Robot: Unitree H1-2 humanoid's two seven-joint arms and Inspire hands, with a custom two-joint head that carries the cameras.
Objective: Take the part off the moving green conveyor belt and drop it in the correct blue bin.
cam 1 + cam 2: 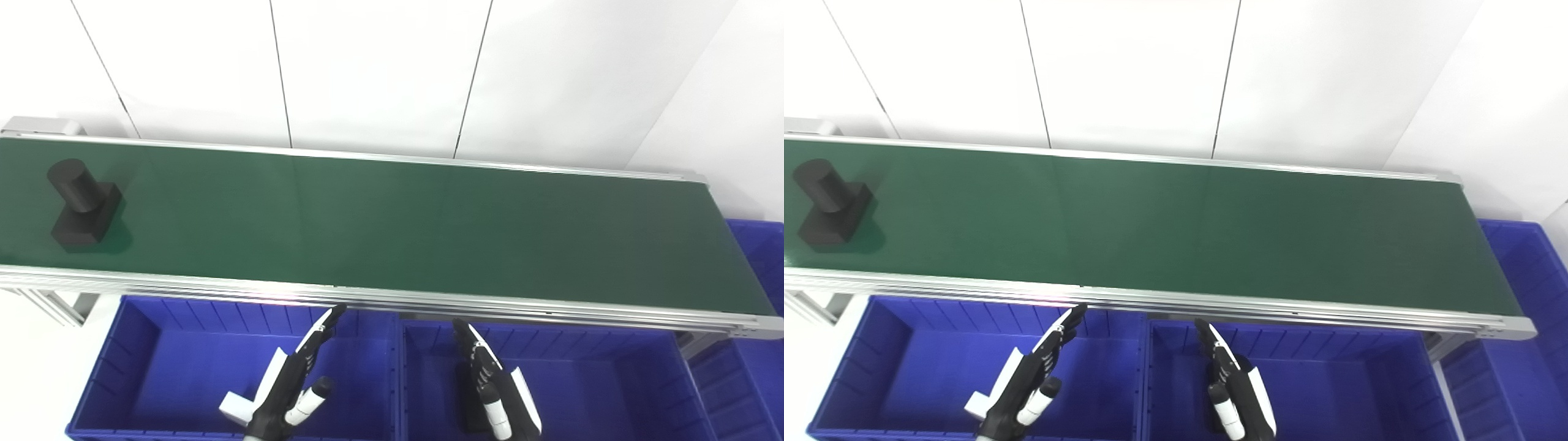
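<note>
My left hand (288, 386) is above the left blue bin (153, 367), and my right hand (493, 386) is above the middle blue bin (612, 380). Both hands are released: the fingers are stretched out and a little apart, and they hold nothing. The fingertips point toward the near metal rail (392, 297) of the green conveyor belt (398, 220) but stay on my side of it, not over the belt.

The part (82, 205) is black, with a round cylinder that stands up from a block-shaped base. It lies on the belt near the far left end, well apart from both of my hands. The rest of the belt surface is plain green.

A third blue bin (759, 257) is at the right end of the belt, partly cut by the picture edge. Behind the belt is a white panelled wall (380, 73).
</note>
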